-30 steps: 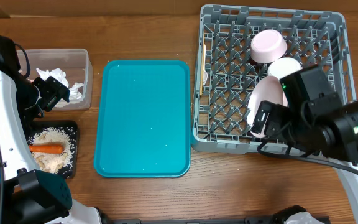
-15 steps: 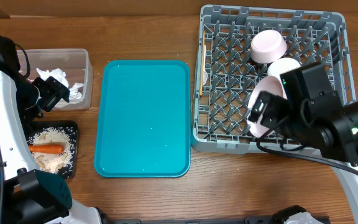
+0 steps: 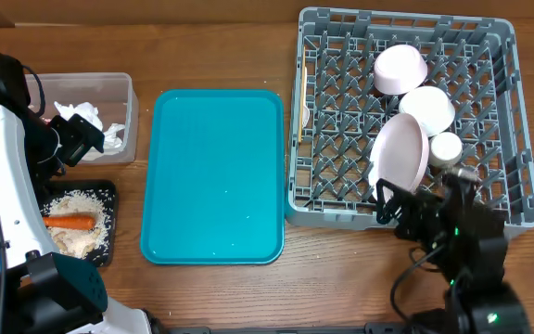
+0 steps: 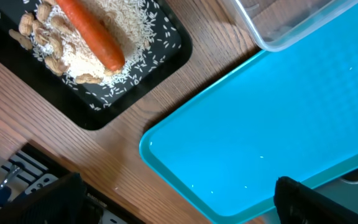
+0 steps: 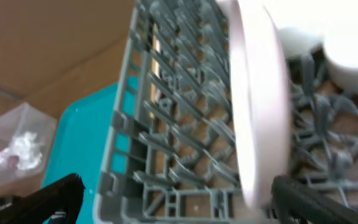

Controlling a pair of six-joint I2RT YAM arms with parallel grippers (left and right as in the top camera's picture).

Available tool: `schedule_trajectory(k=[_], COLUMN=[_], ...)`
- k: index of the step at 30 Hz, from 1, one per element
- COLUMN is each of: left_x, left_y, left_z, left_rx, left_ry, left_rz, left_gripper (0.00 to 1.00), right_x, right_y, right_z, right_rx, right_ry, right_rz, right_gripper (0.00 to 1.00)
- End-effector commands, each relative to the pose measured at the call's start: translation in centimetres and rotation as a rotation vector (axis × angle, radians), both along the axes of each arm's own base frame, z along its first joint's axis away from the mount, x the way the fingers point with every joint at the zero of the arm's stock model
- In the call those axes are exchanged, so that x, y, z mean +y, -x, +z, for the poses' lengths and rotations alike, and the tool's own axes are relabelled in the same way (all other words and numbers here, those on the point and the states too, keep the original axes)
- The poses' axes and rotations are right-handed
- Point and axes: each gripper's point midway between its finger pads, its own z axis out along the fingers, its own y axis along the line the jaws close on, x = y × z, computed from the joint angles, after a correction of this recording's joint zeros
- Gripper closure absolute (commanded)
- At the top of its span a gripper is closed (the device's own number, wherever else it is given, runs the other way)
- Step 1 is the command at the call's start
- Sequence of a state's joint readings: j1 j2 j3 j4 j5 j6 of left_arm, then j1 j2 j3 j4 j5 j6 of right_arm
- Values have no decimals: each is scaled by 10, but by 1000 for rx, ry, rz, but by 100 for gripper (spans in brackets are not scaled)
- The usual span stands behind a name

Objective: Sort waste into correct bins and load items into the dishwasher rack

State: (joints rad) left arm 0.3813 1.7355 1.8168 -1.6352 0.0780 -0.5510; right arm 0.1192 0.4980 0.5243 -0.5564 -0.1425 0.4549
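The grey dishwasher rack [image 3: 341,213] holds a pink bowl [image 3: 400,69], a white bowl [image 3: 426,107], a small white cup [image 3: 446,148] and a pink plate [image 3: 400,153] standing on edge. Chopsticks [image 3: 299,93] lie along its left wall. My right gripper [image 3: 399,206] is open and empty at the rack's front wall, and the plate [image 5: 257,106] is right before it in the right wrist view. My left gripper [image 3: 74,139] is open and empty beside the clear tub [image 3: 126,111], which holds white napkins [image 3: 86,119]. The black tray [image 3: 107,232] holds rice [image 3: 77,243] and a carrot [image 3: 69,223].
The teal serving tray [image 3: 213,176] lies bare between the bins and the rack. It fills the lower right of the left wrist view [image 4: 278,112], next to the black tray [image 4: 123,87] and the carrot [image 4: 92,34]. A strip of wooden table runs along the front.
My right arm has drawn back from over the rack toward the table's front edge, uncovering the plate standing on edge and the cup. The left arm has not moved.
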Motion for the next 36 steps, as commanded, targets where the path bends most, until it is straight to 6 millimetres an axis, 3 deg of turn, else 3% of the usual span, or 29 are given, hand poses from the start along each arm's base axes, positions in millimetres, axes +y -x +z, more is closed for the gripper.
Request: schedule_trajectory(k=[1, 14, 17, 20, 26, 36], left_x=[-1, -1, -1, -1, -1, -1], left_y=[1, 1, 1, 1, 1, 1], left_z=[0, 0, 0, 0, 0, 0], left_rx=[4, 4, 4, 4, 4, 4], left_ry=[2, 2, 2, 2, 2, 2], left_rz=[8, 8, 8, 8, 8, 8], left_gripper=[0, 0, 0, 0, 0, 0], right_x=[1, -17, -22, -22, -42, -44], right_y=[10, 4, 2, 2, -3, -3], right_z=[-16, 12, 12, 11, -24, -24], right_rx=[-126, -606, -614, -644, -505, -503], right_ry=[-5, -5, 4, 149, 262, 264], right_rz=[35, -35, -62, -35, -121, -129], right_gripper=[0, 0, 0, 0, 0, 0])
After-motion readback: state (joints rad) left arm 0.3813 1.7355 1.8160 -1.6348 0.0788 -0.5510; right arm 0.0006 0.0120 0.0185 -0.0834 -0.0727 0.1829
